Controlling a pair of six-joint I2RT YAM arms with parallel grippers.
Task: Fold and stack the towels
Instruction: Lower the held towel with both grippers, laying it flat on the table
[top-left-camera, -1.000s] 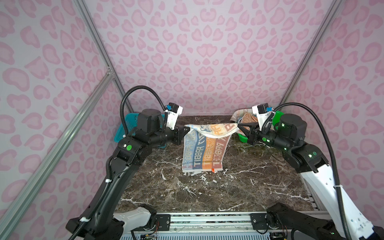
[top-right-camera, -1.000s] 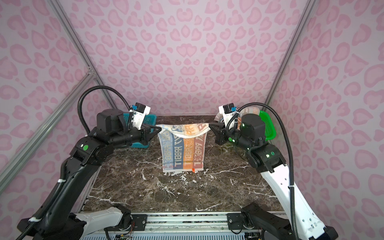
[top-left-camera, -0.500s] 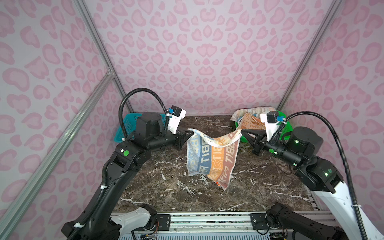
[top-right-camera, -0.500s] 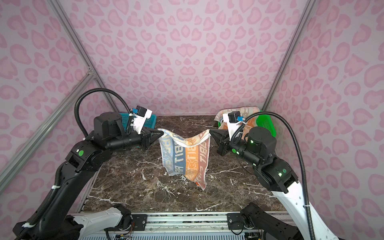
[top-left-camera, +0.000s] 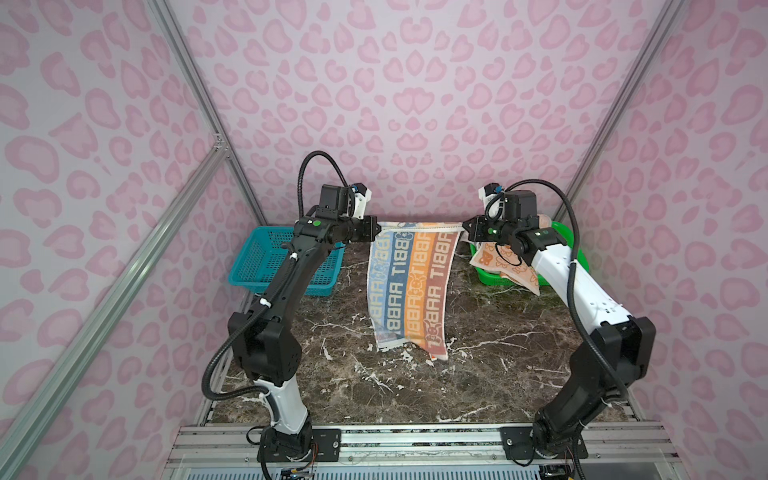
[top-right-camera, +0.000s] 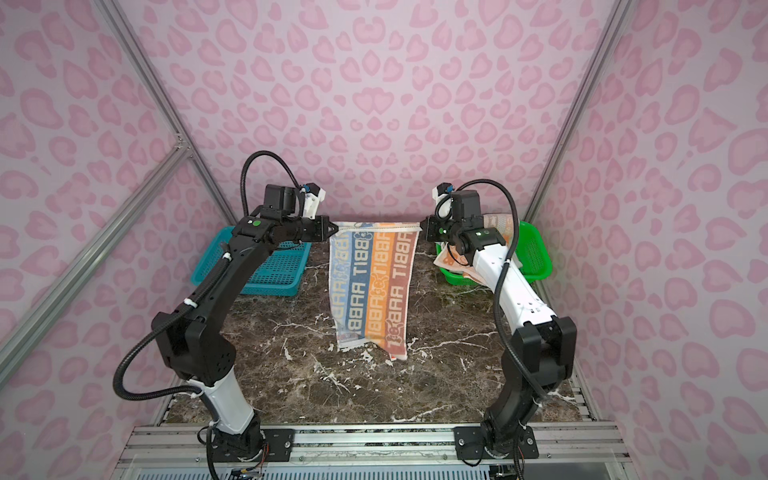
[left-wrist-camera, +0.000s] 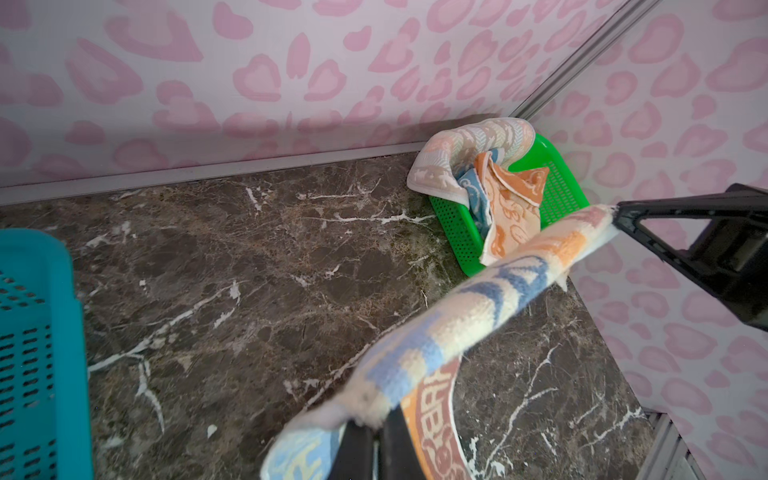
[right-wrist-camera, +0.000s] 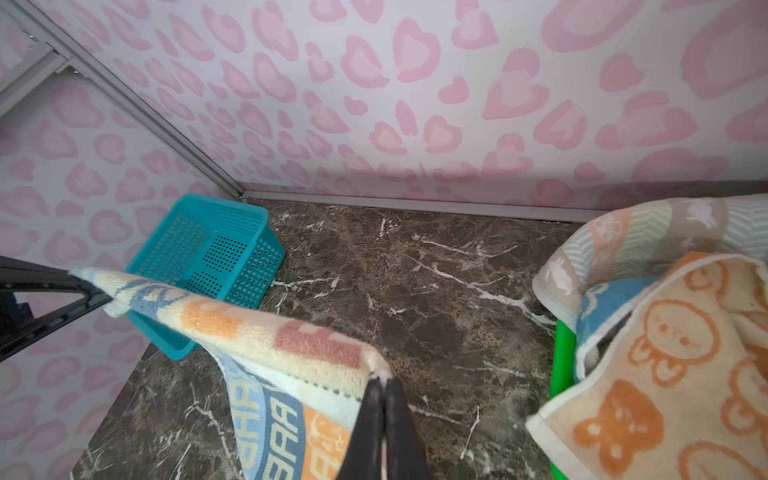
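Left fingers (top-left-camera: 375, 230) and right fingers (top-left-camera: 467, 226) pinch top corners of the towel (top-left-camera: 409, 291), upper centre. Such thin corner grips could slip, crumpling it onto the bench (top-left-camera: 324, 374).

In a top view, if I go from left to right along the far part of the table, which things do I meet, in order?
blue basket → left claw → striped towel, hanging between both claws → right claw → green basket
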